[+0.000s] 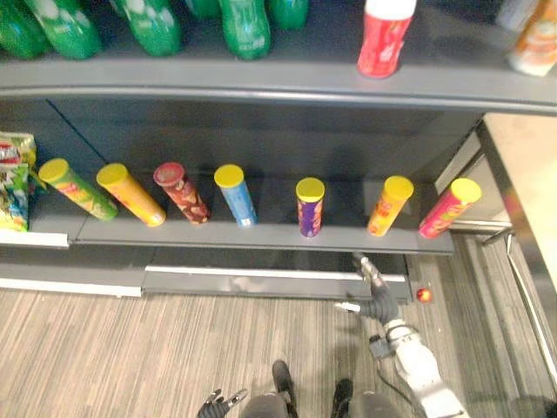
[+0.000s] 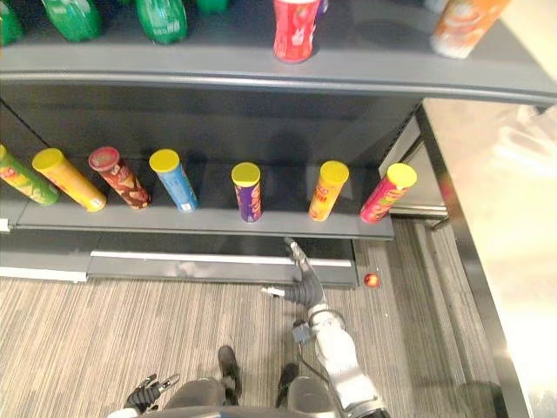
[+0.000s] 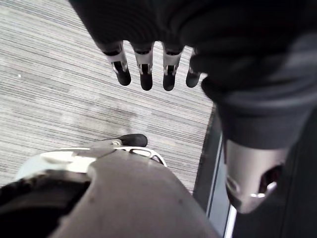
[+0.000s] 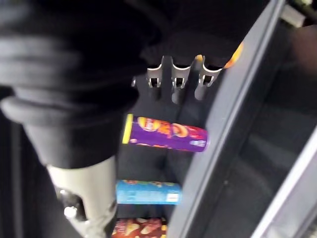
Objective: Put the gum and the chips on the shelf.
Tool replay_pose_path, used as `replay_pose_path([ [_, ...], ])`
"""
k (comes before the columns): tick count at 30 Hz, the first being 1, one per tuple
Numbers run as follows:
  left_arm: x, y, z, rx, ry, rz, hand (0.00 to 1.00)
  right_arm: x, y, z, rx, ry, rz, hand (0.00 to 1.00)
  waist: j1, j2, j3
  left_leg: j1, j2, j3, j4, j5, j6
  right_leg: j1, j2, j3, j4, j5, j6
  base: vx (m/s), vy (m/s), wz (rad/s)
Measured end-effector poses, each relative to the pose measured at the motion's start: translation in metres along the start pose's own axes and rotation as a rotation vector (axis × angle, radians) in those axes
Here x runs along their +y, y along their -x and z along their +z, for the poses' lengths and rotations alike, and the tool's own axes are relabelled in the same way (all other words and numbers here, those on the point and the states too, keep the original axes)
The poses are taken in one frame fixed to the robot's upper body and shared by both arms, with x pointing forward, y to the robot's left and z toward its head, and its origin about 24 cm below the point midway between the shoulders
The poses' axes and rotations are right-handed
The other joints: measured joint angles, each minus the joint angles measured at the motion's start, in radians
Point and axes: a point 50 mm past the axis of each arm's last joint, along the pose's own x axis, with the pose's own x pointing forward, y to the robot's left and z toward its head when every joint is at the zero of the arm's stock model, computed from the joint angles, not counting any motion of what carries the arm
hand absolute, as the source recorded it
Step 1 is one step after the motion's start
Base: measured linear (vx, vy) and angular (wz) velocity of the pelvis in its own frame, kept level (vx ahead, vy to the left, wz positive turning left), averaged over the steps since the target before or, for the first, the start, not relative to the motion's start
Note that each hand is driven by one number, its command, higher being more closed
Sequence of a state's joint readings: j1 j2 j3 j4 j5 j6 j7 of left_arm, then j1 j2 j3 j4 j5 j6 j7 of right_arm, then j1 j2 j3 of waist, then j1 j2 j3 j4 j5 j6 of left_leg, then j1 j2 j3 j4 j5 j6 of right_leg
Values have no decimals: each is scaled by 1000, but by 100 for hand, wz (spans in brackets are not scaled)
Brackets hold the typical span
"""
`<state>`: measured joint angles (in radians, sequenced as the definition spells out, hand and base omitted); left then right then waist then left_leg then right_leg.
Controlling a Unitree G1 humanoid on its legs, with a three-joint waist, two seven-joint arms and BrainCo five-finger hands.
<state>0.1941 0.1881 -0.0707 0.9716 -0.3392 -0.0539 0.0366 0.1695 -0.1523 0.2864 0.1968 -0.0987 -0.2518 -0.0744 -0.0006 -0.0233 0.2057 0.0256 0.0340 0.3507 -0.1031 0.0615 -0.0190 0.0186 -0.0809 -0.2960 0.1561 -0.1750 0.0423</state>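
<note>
**Lower shelf** [image 1: 270, 230], left to right: snack bags [image 1: 16, 178] at the far left edge. Then a row of chip cans, each standing apart from the next: green can [image 1: 77, 189], orange can [image 1: 132, 195], dark red can [image 1: 182, 193], blue can [image 1: 236, 196], purple can [image 1: 310, 207], yellow-orange can [image 1: 388, 207], pink can [image 1: 447, 209].

**Left robot hand** [image 1: 218, 404]: bottom edge, left of centre, over the carpeted floor [image 1: 104, 348]. Fingers slack, holding nothing.

**Right robot hand** [image 2: 306, 289]: lower centre-right, just below the shelf front. Fingers straight and spread, holding nothing.

**Small red round item** [image 1: 424, 294]: on the floor just right of that hand, near the shelf base. Whether it is the gum cannot be told.

**Step:** the chips appear to be placed, though which can is the task's cannot be told. Whether the gum is already on the upper shelf cannot be told either.

**Next move:** none seems to be needed for the chips; for the gum it cannot be told.
</note>
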Motion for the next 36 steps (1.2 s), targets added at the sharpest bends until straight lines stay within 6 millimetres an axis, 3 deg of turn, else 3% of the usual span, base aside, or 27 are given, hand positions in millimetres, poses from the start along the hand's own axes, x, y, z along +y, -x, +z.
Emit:
replay_pose_path([
  [2, 0, 1, -7, 26, 14, 7, 0, -1, 17, -41, 199, -6, 0, 0, -3, 7, -28, 29, 0, 15, -1, -11, -1, 29, 2, 10, -18, 2, 3, 2, 18, -17],
  [5, 1, 2, -13, 41, 47, 31, 0, -6, 42, -87, 447, -15, -19, 0, -20, 10, -37, 50, 0, 22, -1, -22, 0, 55, 6, 19, -37, 10, 7, 14, 16, -10],
  [8, 3, 3, -16, 52, 73, 62, 0, -9, 64, -113, 605, -41, -40, 0, -24, 11, -42, 50, -1, 23, -1, -23, 1, 60, 7, 19, -54, 20, 9, 9, 5, -1],
  [13, 9, 5, -25, 85, 162, 141, 0, -13, 81, -143, 813, -303, -195, 0, -23, -3, -57, 87, -8, 16, -1, -29, 7, 116, 8, 11, -92, 31, 10, 49, 5, 4],
  [18, 11, 6, -34, 137, 227, 180, 0, -16, 95, -159, 938, -475, -316, 0, -24, -10, -70, 106, -18, -7, -1, -34, 5, 158, 3, -16, -110, 35, 16, 47, 4, 15],
  [24, 11, 9, -49, 199, 257, 238, 0, -16, 112, -169, 1078, -696, -472, 0, -24, 4, -65, 136, -20, -13, -2, -36, 2, 199, 3, -30, -124, 35, 17, 4, -3, 5],
  [36, 11, 10, -51, 216, 282, 252, 0, -17, 130, -176, 1172, -717, -594, 0, -24, 4, -60, 140, -25, -31, -2, -36, 4, 212, 1, -37, -139, 38, 22, -9, 8, 2],
])
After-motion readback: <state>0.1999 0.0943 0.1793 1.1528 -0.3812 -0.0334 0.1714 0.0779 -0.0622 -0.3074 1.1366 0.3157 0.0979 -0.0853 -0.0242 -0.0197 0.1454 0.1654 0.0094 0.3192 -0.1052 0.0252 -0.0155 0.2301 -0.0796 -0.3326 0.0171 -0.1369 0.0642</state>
